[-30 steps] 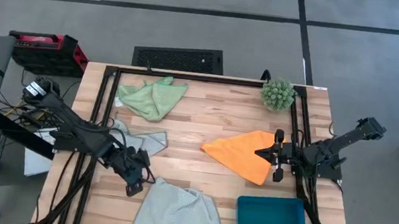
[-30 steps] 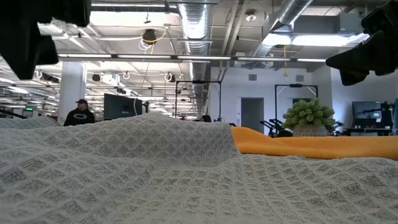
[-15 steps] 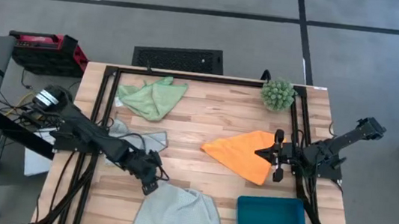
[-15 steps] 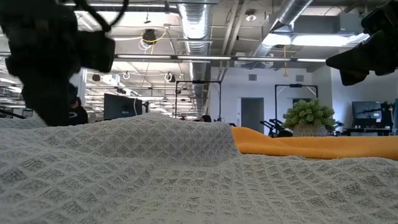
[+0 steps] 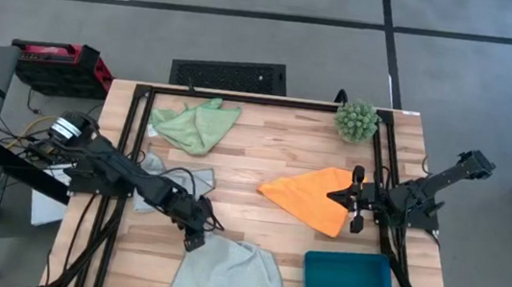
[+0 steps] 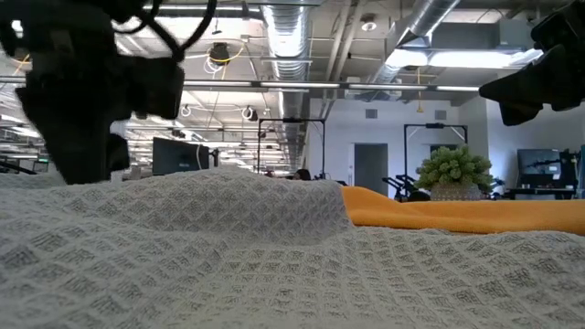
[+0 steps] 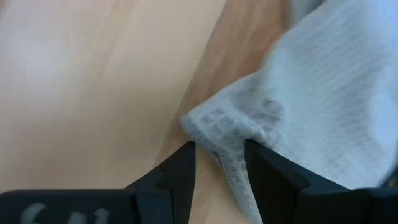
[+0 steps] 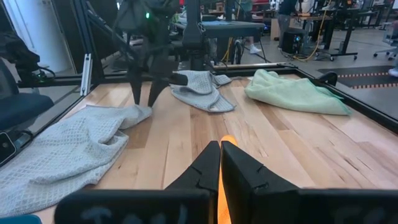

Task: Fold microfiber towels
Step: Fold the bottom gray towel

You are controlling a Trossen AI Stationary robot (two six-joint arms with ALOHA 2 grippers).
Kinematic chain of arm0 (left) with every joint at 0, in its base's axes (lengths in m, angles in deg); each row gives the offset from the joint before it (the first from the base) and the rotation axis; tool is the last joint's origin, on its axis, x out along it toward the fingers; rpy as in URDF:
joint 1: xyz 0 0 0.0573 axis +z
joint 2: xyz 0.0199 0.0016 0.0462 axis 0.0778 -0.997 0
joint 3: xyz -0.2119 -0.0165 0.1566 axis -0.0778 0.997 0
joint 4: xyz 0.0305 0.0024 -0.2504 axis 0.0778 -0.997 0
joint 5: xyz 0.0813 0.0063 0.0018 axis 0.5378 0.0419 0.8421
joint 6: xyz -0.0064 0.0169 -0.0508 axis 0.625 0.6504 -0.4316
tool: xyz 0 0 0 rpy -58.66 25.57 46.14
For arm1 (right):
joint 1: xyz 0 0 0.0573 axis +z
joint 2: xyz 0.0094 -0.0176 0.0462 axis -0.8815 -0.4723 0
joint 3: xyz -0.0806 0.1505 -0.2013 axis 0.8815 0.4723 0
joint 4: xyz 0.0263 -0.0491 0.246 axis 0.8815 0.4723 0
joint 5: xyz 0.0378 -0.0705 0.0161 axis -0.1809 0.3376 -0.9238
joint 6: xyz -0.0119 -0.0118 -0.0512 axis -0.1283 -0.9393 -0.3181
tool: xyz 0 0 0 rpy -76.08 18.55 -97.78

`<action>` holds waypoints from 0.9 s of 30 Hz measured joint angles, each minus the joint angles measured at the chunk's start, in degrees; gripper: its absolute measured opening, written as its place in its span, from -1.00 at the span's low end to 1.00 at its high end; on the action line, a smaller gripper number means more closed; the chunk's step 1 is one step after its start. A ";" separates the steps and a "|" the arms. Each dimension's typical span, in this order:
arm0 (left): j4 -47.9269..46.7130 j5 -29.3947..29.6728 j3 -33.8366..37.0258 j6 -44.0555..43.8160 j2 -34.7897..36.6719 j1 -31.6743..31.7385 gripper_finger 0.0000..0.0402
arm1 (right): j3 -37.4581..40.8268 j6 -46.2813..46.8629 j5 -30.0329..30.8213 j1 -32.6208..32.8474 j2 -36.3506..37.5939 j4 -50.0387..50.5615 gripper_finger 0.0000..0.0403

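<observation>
Your left gripper (image 5: 193,244) sits at the upper-left corner of the pale mint towel (image 5: 229,274) near the table's front edge, jaws parted with the corner's tip (image 7: 214,127) between them; contact stays hard to make out. Your right gripper (image 5: 356,198) is shut and empty above the orange towel (image 5: 313,197), which lies on the table.
</observation>
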 joint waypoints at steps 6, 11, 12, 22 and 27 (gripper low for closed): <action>0.93 0.20 -0.07 3.03 -0.55 1.21 -0.35 | 0.00 0.00 0.00 0.00 0.00 0.00 -0.81; 1.95 -3.09 0.04 4.73 -1.98 2.49 -0.35 | 0.00 0.00 0.00 0.00 0.00 0.00 -0.81; 2.17 -4.48 0.04 5.56 -1.98 2.65 -0.35 | 0.00 0.00 0.00 0.00 0.00 0.00 -0.81; 7.14 -9.86 0.02 10.92 -1.85 3.88 -0.35 | 0.00 0.00 0.00 0.00 0.00 0.00 -0.81; 7.10 -5.85 0.02 9.66 -2.27 3.90 -0.35 | 0.00 0.00 0.01 0.00 0.00 0.00 -0.81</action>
